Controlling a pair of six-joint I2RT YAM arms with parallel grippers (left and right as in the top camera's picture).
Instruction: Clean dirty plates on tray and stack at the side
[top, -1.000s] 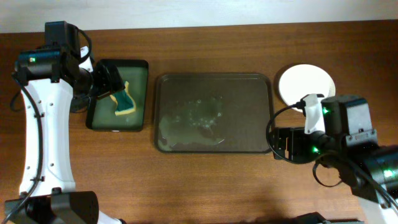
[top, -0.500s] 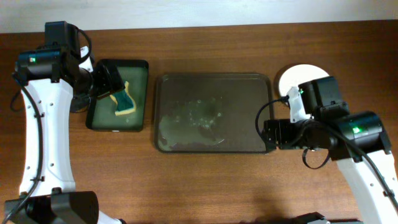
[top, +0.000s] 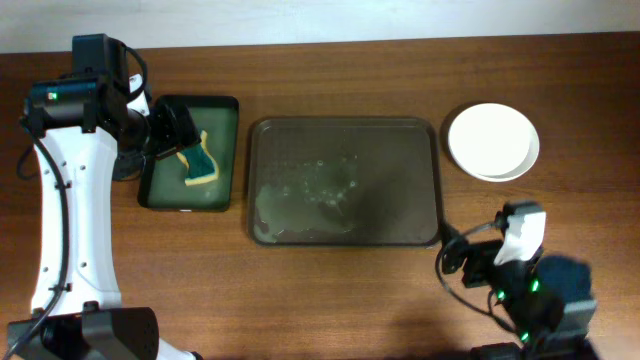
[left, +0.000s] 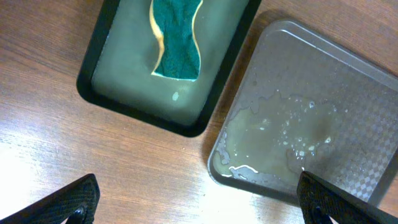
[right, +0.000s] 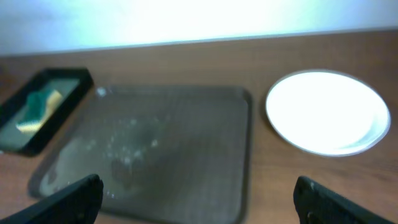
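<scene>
The tray (top: 400, 150) lies in the middle of the table with no plates on it, wet with a pale smear at its front left (left: 267, 134). The white plates (top: 493, 141) sit stacked on the table to the right of the tray; they also show in the right wrist view (right: 323, 112). My left gripper (top: 180, 128) hangs open and empty over the green tray; its fingertips frame the left wrist view (left: 199, 202). My right gripper (top: 452, 262) is open and empty near the table's front right, facing the tray (right: 199, 199).
A smaller dark green tray (top: 225, 150) stands left of the big tray and holds a green-and-yellow sponge (top: 199, 163), which also shows in the left wrist view (left: 177, 43). Bare wood table (top: 350, 290) runs along the front.
My right arm has pulled back from beside the plates to the table's front right, uncovering the plate stack. The left arm has not moved.
</scene>
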